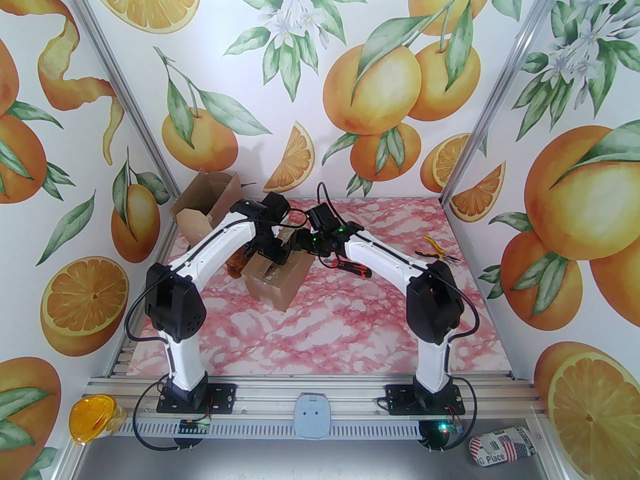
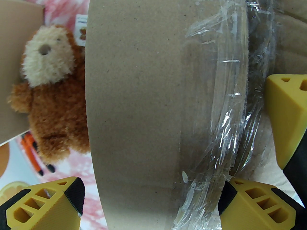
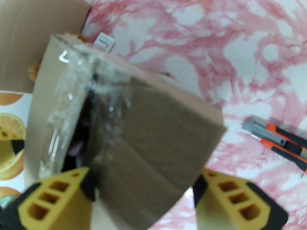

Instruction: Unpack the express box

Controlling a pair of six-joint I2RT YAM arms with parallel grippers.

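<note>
Walls (image 1: 75, 208) printed with oranges and leaves close in a table (image 1: 350, 328) with a pink marbled top. The express box (image 1: 280, 283), plain brown cardboard, stands near the middle of the table, turned at an angle, with both arms bent over its top. The left gripper (image 2: 151, 195) is spread wide, its yellow fingers (image 2: 45, 205) set either side of a broad cardboard flap; one finger lies clear of the flap's edge, the other sits by the crumpled clear tape (image 2: 230, 99) along the seam. The right gripper (image 3: 141, 188) is also spread, straddling the other flap, with one finger at the dark slit where the tape has parted and the other at the flap's outer edge. That picture is blurred, so whether its pads actually press the cardboard cannot be told. A brown plush bear (image 2: 52, 97) with a pale muzzle lies on the table just beside the box, on its left. A second carton (image 1: 202, 208), flaps up, stands in the far left corner. An orange and black utility knife (image 3: 280, 140) lies to the right of the box, and yellow-handled pliers (image 1: 434, 249) lie farther right.
</note>
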